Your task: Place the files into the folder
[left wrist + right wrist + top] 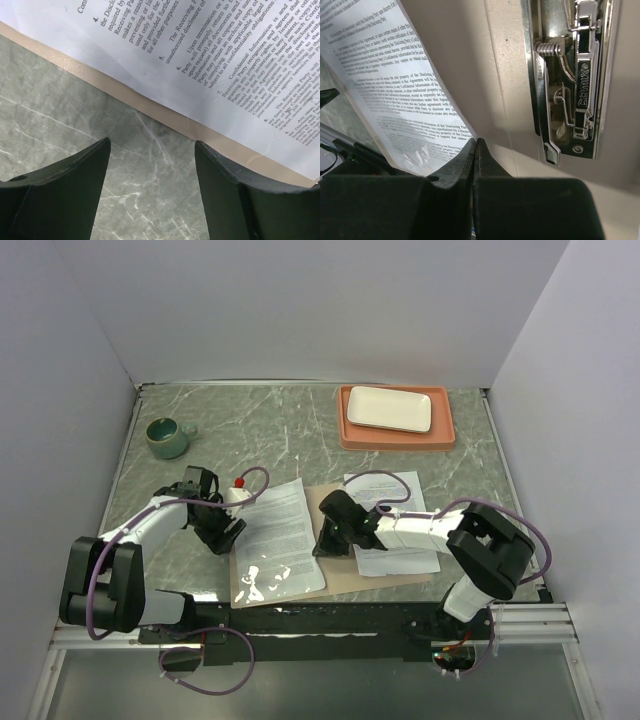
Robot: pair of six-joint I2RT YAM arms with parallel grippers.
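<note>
Folder [340, 575]: tan board lying open and flat on the marble table [300, 430], close to my bases. Its inner face carries a chrome lever clip [565, 90].
Sleeved sheet [280, 540]: printed page in a glossy sleeve, over the folder's left half. Glare hides part of the text at its near end.
Right pincer [330, 540]: clenched on the sleeved sheet's right edge, which runs straight into the seam between my fingertips [462, 160]. That edge is lifted off the folder and casts a shadow on it.
Plain sheet [400, 550]: second printed page, on the folder's right half, partly covered by my right arm.
Left pincer [215, 525]: released and grasping nothing. The jaws stand wide over bare marble, just beside the folder's left edge.
White object with a red top [238, 490]: small, right at my left pincer; I cannot tell what it is.
Mug [167, 437]: green, standing at far left, well apart from the folder.
Tray [400, 443]: salmon-orange, at far right against the back edge.
Plate [390, 408]: white rectangle, resting inside the tray.
</note>
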